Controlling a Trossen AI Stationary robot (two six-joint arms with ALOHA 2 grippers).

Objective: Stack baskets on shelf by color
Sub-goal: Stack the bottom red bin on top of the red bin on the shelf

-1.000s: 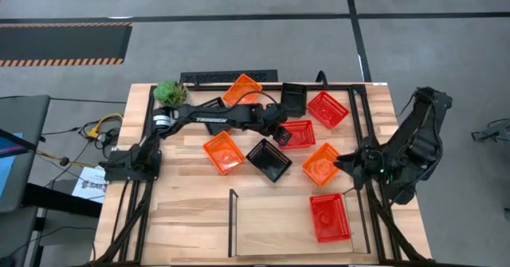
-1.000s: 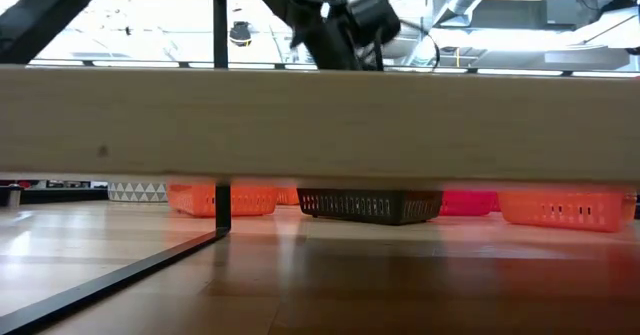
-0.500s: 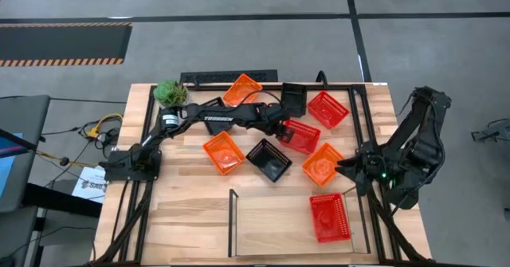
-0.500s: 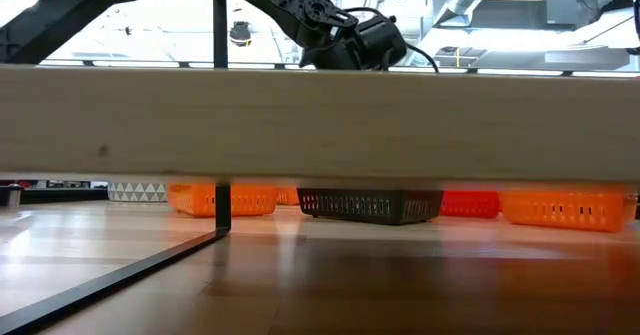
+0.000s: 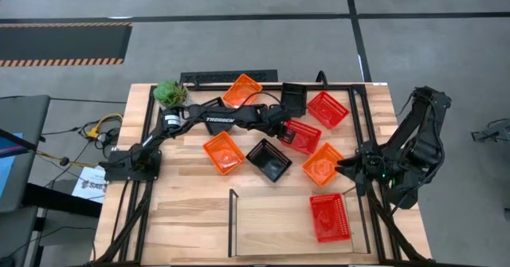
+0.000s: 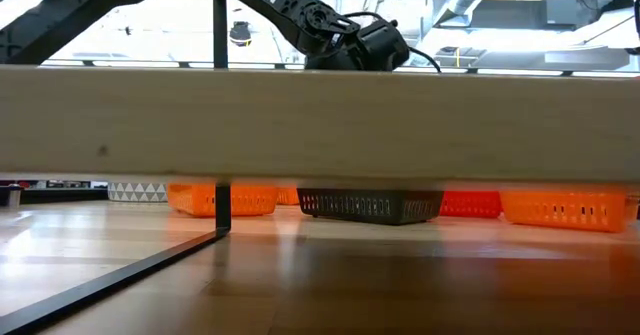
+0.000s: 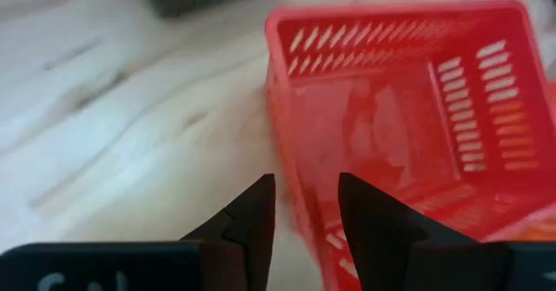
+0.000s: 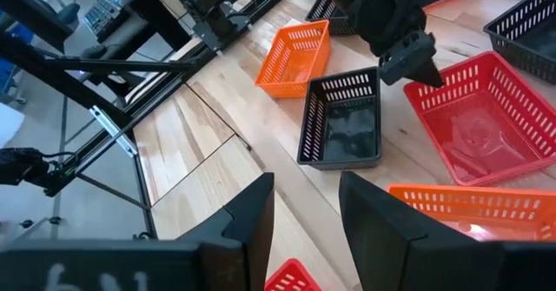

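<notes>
One red basket [image 5: 329, 217] lies at the right end of the shelf [image 5: 271, 219] at the near edge of the desk [image 5: 171, 219], the only basket placed so far, with no stack begun in any colour. The rest look still loose on the desk: an orange basket [image 5: 322, 164] near the right, a black basket [image 5: 268, 159] at centre, another orange basket [image 5: 223, 152] to its left, then farther back a red basket [image 5: 300, 135], and along the far edge a third orange [image 5: 241, 90], a second black [image 5: 293, 98] and a third red [image 5: 327, 109]; nine are visible, with a third black one partly under the left arm. The left gripper [image 5: 282, 129] reaches across to the middle red basket, its fingers [image 7: 252, 226] straddling the near wall with a gap between them, not visibly pinching. The right gripper [image 5: 344, 168] waits at the right side, fingers [image 8: 248, 226] apart and empty. Against a second ago, the left gripper has closed in on the red basket, which has turned and slid slightly; the right arm has barely moved.
</notes>
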